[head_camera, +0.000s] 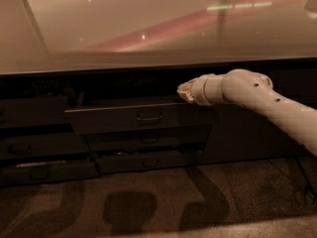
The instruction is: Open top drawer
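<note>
I am seeing my claw (185, 91) hovering centre-right, just above the right end of the partly open dark grey flat top drawer (109, 120); whether it is open or closed, I cannot tell.

Top drawer (109, 120) partly open, front standing forward of the narrower drawer front below (188, 137); small centre handle (149, 117) untouched; gripper (185, 91) just above the drawer's rear right, under the countertop (124, 38) lip; white arm (257, 95) entering from right; arm shadows across floor (148, 202).
</note>
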You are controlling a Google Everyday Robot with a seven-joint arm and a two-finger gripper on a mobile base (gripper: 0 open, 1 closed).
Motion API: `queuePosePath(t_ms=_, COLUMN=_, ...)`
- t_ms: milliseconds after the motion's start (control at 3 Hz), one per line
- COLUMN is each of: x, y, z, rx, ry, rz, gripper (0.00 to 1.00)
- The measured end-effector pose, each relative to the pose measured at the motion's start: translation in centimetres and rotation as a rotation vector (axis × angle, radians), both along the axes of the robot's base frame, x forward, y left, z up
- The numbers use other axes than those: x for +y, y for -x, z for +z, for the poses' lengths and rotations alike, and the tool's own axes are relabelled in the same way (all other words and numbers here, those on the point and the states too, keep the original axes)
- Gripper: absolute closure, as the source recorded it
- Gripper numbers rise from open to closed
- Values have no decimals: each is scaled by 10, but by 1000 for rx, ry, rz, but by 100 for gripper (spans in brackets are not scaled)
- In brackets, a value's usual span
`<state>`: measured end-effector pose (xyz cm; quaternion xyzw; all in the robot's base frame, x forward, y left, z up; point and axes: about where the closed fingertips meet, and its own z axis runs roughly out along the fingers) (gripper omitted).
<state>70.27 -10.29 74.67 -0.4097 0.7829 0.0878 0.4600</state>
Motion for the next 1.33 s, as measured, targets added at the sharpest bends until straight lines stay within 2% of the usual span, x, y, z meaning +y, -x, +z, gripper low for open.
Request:
queuePosePath(t_ms=333, x=0, y=0, z=0, rx=0, ry=0, rz=0, gripper=100)
queuePosePath(t_ms=1000, x=3, y=-37, z=-53, rx=148, ry=15, rz=-37, gripper=100)
queuePosePath(t_ms=1333, x=3, y=-37, z=-53, rx=148, ry=16, rz=-37, gripper=100)
